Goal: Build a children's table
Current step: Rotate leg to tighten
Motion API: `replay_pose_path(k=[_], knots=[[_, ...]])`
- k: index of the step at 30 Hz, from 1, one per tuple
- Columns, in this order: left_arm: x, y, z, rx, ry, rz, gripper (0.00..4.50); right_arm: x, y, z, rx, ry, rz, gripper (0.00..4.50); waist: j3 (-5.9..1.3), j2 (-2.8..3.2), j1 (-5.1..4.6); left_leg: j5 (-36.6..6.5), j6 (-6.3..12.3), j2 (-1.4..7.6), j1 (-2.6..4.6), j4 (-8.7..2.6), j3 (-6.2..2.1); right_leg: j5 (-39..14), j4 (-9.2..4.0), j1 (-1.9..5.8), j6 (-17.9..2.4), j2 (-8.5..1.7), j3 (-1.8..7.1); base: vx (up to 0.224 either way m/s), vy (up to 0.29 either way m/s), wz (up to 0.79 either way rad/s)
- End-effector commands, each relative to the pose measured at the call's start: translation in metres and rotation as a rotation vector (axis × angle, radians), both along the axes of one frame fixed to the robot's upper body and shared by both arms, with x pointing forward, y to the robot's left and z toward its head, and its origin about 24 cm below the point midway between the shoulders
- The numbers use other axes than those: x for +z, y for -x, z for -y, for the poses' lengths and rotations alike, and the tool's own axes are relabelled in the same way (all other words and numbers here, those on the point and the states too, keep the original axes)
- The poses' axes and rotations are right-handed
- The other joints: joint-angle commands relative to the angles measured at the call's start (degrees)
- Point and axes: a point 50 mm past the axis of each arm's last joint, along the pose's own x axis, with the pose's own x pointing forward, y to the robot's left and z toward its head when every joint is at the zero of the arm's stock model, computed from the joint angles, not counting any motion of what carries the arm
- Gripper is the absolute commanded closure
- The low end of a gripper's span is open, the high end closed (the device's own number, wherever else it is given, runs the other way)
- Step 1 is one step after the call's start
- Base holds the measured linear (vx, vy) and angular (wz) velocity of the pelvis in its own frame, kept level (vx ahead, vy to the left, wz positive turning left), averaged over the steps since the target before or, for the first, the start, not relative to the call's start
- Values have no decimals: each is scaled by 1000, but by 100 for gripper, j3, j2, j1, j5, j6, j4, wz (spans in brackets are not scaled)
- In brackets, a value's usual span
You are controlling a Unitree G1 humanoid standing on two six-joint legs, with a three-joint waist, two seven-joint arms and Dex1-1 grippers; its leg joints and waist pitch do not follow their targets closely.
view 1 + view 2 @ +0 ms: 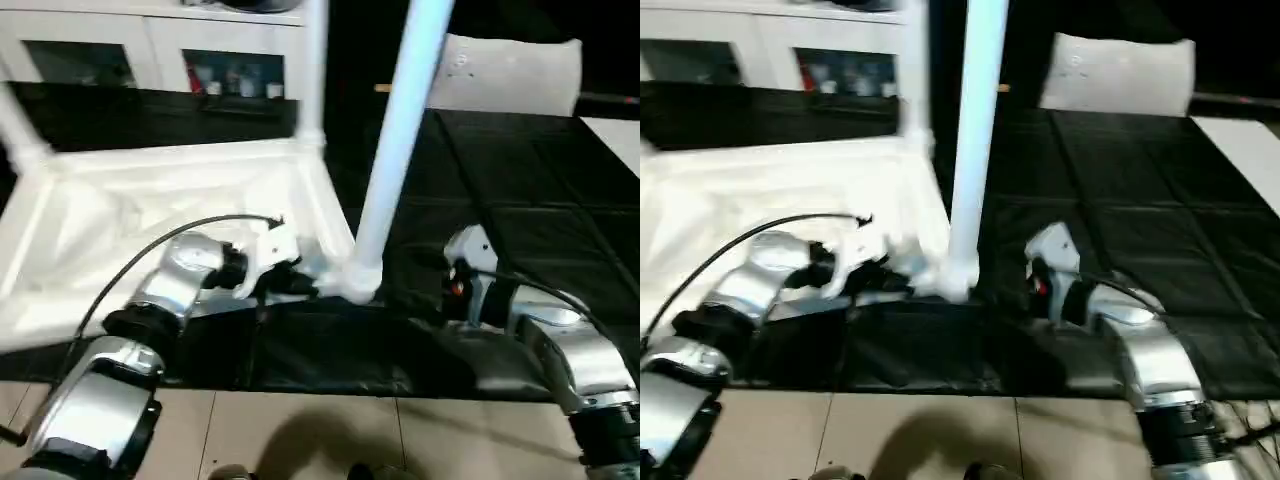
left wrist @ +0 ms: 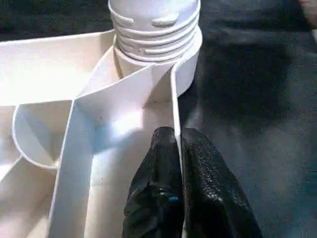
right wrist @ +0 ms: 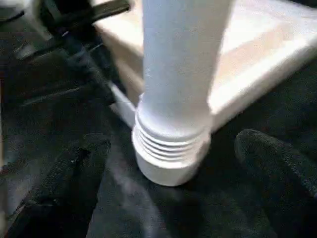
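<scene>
Legs number three in the head views: one white tapered leg (image 1: 400, 150) stands in the near corner socket (image 1: 352, 282) of the upturned white tabletop (image 1: 150, 215), a second leg (image 1: 314, 70) rises from the far corner, and a third leg (image 1: 20, 135) leans at the far left corner. The tabletop lies underside up, its rim and ribs showing, on black floor mats (image 1: 520, 200) laid over pale floor tiles (image 1: 330, 435). Two silver arms reach in from the near edge. The left end effector (image 2: 177, 148) is pinched shut on the tabletop's thin rim wall just beside the socket, one black finger on each side. The right end effector (image 3: 171, 163) stands wide, its two fingers (image 3: 277, 158) well apart on either side of the near leg's threaded base without touching it. One black cable (image 1: 150, 250) loops over the left forearm. At the back of the room stand two white glass-door cabinets (image 1: 160, 55) with small items inside, and one flat white sheet (image 1: 505, 75) stands upright beyond the mats.
</scene>
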Motion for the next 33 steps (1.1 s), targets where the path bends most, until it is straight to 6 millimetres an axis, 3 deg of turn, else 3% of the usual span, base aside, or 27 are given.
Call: replay_pose_path(k=[1,5,10,11,14,27,33], knots=[[5,5,11,-151,-30,11,450,2,-3,-2,59,63,28,7,-404,-55,-11,-1027,408,241,8,-404,-36,-2341,-425,346,-727,-400,340,0,0,0],[7,9,13,-240,-45,-4,450,0,-6,-9,132,84,32,7,-402,-64,54,-1023,350,251,36,-405,-23,-2259,-402,337,-800,-410,355,0,0,0],[9,12,16,-310,-60,-23,450,-1,-7,-15,212,49,1,7,-413,-67,74,-951,383,270,13,-401,-19,-2015,-361,362,-894,-408,359,0,0,0],[9,12,16,-317,-63,-25,450,-1,-7,-16,221,45,-2,32,-419,-66,97,-883,392,275,-1,-400,-22,-1886,-333,378,-933,-410,360,0,0,0],[9,13,17,-348,-75,-33,450,-1,-7,-18,268,34,-21,32,-421,-63,104,-890,398,271,-3,-394,-16,-1872,-327,383,-955,-409,355,0,0,0],[9,16,18,-398,-101,-51,450,-4,-9,-21,340,22,-53,155,-420,-79,134,-799,390,262,-6,-383,-10,-1858,-316,380,-944,-398,354,0,0,0],[8,14,17,-378,-107,-54,450,-5,-7,-24,353,-1,-75,175,-397,-61,147,-905,352,265,4,-396,-18,-2072,-344,370,-876,-401,350,0,0,0]])
